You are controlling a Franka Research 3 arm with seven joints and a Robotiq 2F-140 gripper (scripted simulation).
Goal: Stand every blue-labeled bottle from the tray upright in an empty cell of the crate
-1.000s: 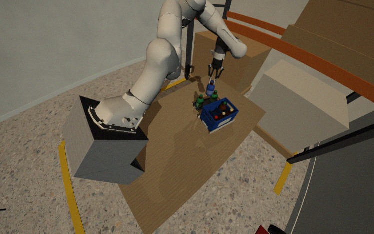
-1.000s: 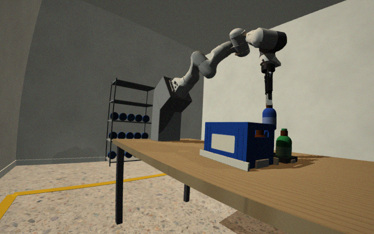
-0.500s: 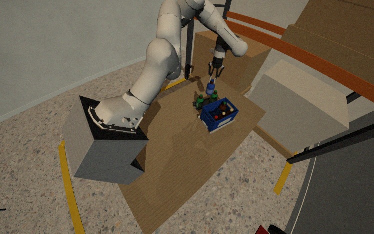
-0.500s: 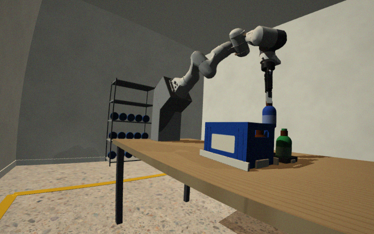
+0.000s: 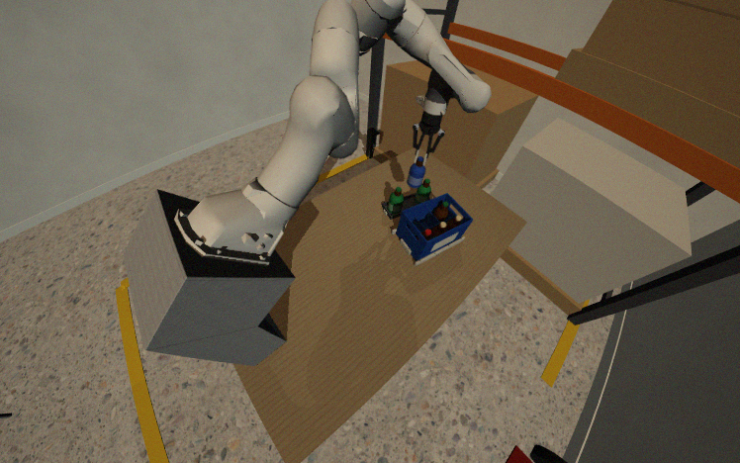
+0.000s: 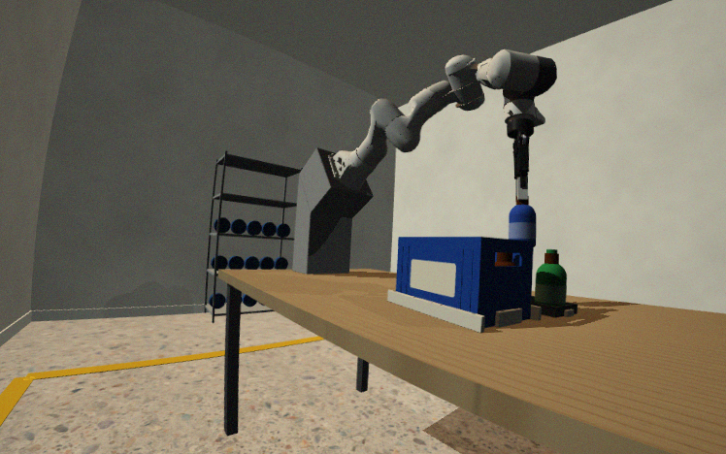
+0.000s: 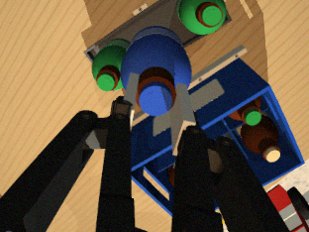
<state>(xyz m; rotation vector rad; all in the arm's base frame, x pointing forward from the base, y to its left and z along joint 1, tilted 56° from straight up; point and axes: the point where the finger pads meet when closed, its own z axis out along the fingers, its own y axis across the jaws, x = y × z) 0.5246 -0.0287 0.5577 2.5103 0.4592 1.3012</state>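
- The gripper [image 7: 156, 116] pinches the neck of the blue-labeled bottle [image 6: 521, 222], its fingers closed just below the blue cap so the bottle hangs straight down and upright.
- In the exterior view the bottle's body shows above the top edge of the blue crate [image 6: 464, 270]; its base is hidden behind the crate wall, so whether it is free of the tray cannot be told there.
- The wrist view puts the bottle over the dark tray [image 7: 135, 20], beside the crate and not yet over a cell.
- Two green-labeled bottles [image 5: 396, 199] stand upright on the tray either side of the carried one; they are meant to stay there.
- The crate sits on the wooden table [image 5: 349, 306] right beside the tray, with other bottles standing in its cells; one near cell looks open, likely the target.
- A grip high on the neck probably leaves the fingers above the crate's dividers when the bottle is lowered.
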